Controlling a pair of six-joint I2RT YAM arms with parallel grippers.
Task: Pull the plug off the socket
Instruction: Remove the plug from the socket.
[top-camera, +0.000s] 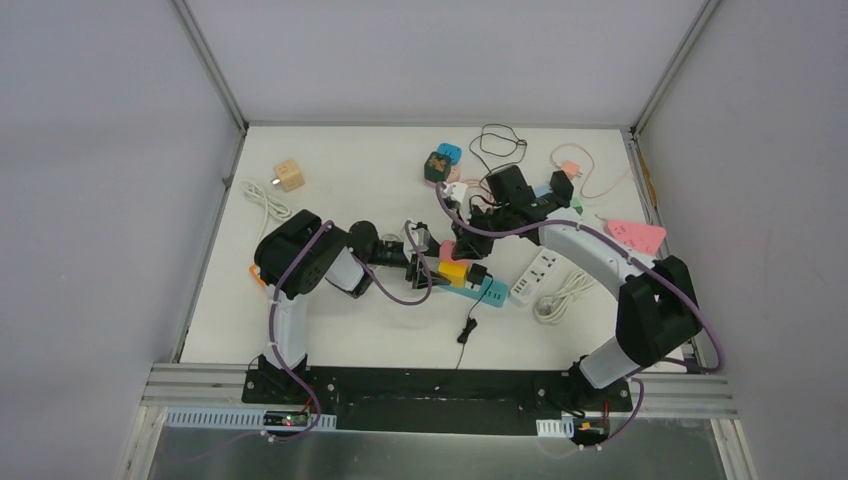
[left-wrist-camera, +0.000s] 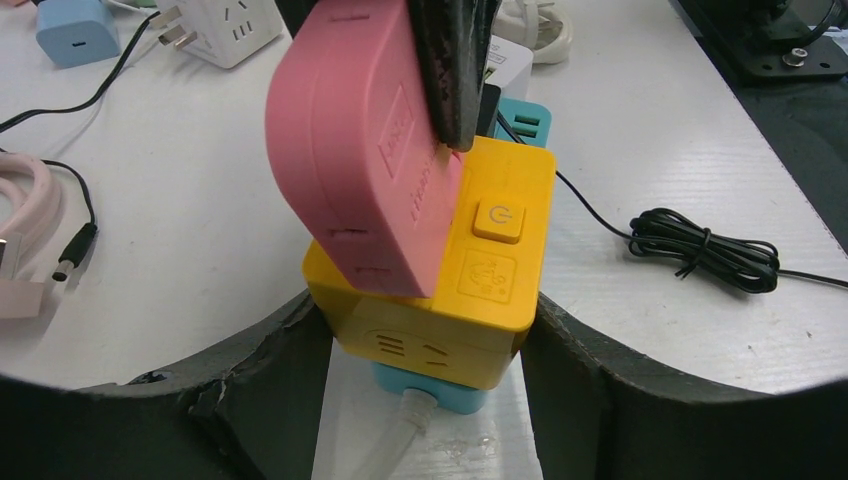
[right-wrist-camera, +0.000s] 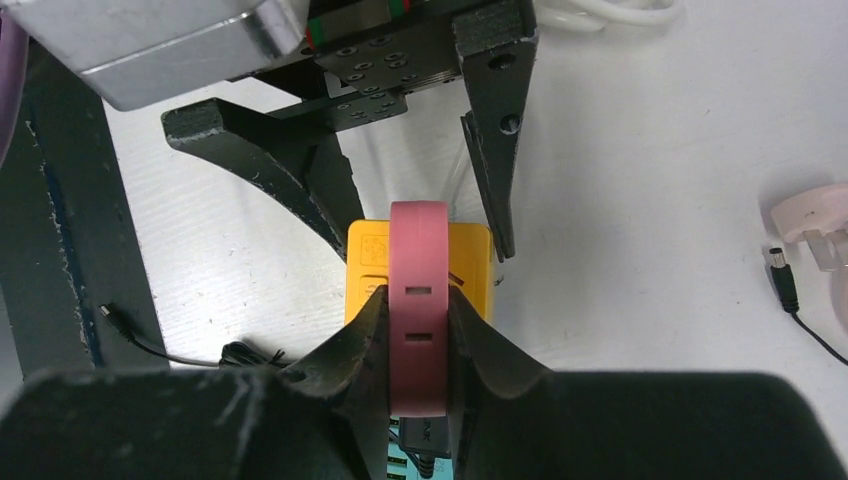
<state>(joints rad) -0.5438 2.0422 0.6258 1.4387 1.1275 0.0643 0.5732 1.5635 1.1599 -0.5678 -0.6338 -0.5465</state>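
Right tool first: its two dark fingers are clamped tight on the flat sides of the pink plug, no slack either side. The plug stands edge-on in that wrist view, seated on the yellow socket cube.

Left tool now: it's closed to the cube's width, one finger pressed on each flank, so it has hold of the socket itself.

The left wrist view gives what the right one hides. The plug's broad rounded face leans over the cube's top, and beside it sits a yellow power button. The cube itself sits on a teal power strip. I can see no gap between plug and cube from here.

From above, both arms meet mid-bench, with a white power strip just to the right of them. A bundled black cable lies on the white bench near the cube. Far back left rests a tan plug adapter. Grey walls and aluminium posts close the space in.
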